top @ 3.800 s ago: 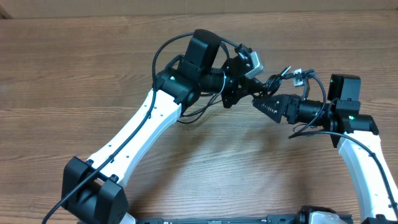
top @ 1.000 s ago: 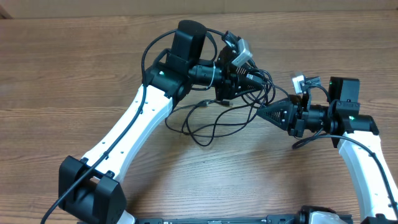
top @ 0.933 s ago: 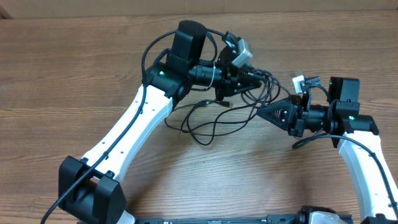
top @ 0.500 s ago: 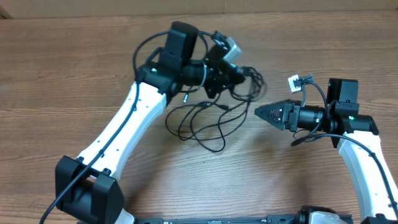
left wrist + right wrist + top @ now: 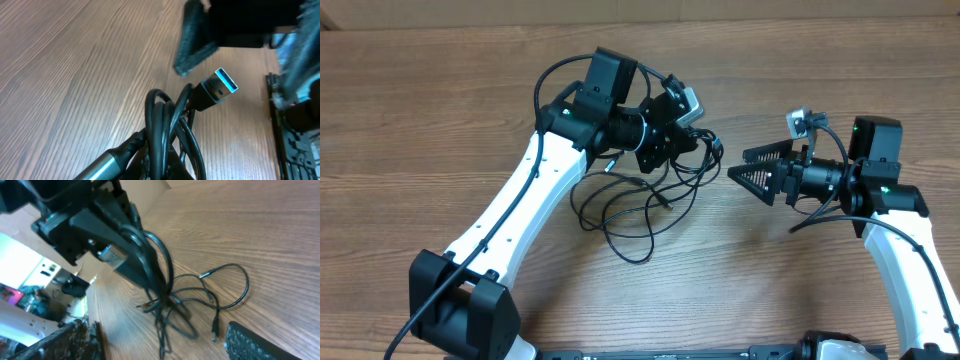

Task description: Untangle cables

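The black cables (image 5: 632, 214) are a tangled bundle. My left gripper (image 5: 694, 148) is shut on its upper part and holds it above the table, with the loose loops trailing down to the wood. In the left wrist view the cables (image 5: 165, 120) loop out of my gripper (image 5: 167, 172) beside a blue-tongued USB plug (image 5: 218, 90) and a silver-sleeved end (image 5: 102, 167). My right gripper (image 5: 748, 168) is open and empty, a short way right of the bundle. The right wrist view shows its fingers (image 5: 260, 342) spread wide, and the cables (image 5: 165, 300) hanging from the left gripper (image 5: 117, 247).
The wooden table (image 5: 440, 110) stretches around both arms. Thicker black wires run along the left arm (image 5: 545, 95) and the right arm (image 5: 815, 215). A small plug end (image 5: 215, 328) lies on the wood near my right finger.
My right gripper has let go and opened. My left gripper has carried the bundle left, and the loops have spread on the table.
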Robot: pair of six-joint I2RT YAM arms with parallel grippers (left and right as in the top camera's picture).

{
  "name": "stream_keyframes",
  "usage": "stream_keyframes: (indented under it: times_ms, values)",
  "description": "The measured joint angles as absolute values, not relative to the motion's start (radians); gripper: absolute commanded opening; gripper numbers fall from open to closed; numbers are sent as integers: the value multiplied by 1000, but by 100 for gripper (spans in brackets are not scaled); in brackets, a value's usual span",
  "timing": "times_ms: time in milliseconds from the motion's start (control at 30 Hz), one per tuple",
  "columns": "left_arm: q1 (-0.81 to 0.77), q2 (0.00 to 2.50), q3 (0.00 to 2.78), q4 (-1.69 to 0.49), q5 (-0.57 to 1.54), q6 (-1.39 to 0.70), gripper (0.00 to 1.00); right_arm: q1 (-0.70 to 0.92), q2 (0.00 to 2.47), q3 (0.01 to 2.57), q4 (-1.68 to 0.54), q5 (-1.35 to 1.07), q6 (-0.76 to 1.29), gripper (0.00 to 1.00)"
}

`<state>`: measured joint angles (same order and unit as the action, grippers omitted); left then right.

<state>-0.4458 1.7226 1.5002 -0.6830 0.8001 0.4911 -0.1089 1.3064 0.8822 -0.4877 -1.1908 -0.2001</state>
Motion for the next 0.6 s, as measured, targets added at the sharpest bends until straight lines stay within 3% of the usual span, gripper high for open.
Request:
stream_keyframes:
  times_ms: [67,133,233,267,300,400,500,533,567,600]
  values:
    - [-446,1723,1500,-681,849,511,4,-109,1306,882,-485,-1191,-244,84]
    - [-448,1723,1500,-681,880,522,4,-109,1306,882,-486,-1194,-268,75]
    - [-469,1723,1500,-680,911,529,4,-107,1306,882,-484,-1222,-295,74]
    - [-480,1723,1500,-673,916,531,4,-99,1306,882,-484,-1238,-302,69]
    - [-497,1723,1500,-661,919,531,4,-93,1306,882,-484,-1244,-304,56]
    - [-532,1723,1500,-633,913,530,4,-46,1306,882,-486,-1253,-315,39]
    - [-559,1723,1500,-620,808,475,4,-25,1306,882,-501,-1230,-315,38]
    - [-559,1723,1500,-620,776,450,4,-25,1306,882,-518,-1211,-315,39]
    - [-558,1723,1500,-620,751,426,4,-25,1306,882,-527,-1195,-315,61]
    - [-556,1723,1500,-620,722,398,4,-25,1306,882,-540,-1168,-312,100]
